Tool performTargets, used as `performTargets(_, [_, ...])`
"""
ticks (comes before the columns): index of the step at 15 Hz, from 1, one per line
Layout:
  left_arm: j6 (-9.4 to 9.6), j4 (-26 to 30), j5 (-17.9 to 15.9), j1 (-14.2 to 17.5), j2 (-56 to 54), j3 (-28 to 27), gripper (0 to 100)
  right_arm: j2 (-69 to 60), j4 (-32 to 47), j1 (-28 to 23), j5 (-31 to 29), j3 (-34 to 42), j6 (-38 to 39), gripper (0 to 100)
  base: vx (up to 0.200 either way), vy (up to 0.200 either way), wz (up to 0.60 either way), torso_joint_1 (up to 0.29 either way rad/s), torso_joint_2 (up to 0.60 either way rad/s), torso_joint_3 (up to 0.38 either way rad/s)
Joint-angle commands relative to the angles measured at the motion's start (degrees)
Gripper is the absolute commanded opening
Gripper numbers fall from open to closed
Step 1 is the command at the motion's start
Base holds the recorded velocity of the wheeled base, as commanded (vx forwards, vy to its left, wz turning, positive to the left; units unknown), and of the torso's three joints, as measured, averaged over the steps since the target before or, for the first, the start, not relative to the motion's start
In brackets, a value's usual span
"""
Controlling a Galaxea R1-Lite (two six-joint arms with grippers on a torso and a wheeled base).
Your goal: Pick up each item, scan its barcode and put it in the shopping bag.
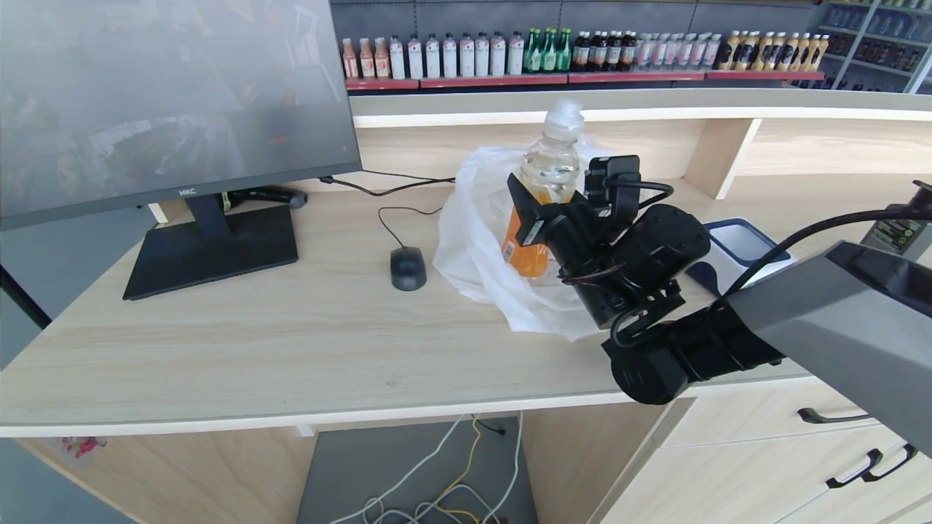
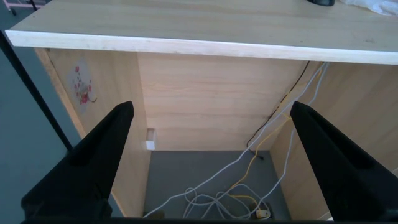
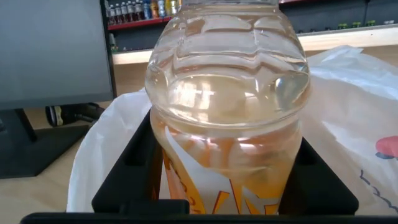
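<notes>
Right pincer (image 1: 557, 200) (image 3: 227, 186) is clamped on the bottle (image 1: 551, 164) (image 3: 227, 93), gripping its orange-labelled lower half and holding it upright with the white cap on top. The bottle sits at the white shopping bag (image 1: 473, 240) (image 3: 118, 143), whose plastic shows on both sides of it; whether its base is inside the bag I cannot tell. The bag lies on the desk (image 1: 255, 342), right of the mouse (image 1: 408, 268) and the monitor (image 1: 175, 94). Left pincer (image 2: 211, 162) is held in front of the desk's front edge, its fingers wide apart, facing loose cables (image 2: 217, 193) underneath.
</notes>
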Motion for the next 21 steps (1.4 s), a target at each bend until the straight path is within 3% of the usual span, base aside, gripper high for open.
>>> performTargets(1, [-0.01,0.0,0.0,0.0,0.0,0.0,100,1.0,-0.1,-0.1,0.1,-0.1,0.0,0,0.0,0.0,0.0,0.0,0.0,0.0])
performTargets(21, [-0.01,0.0,0.0,0.0,0.0,0.0,100,3.3,0.0,-0.1,0.1,0.1,-0.3,0,0.0,0.0,0.0,0.0,0.0,0.0])
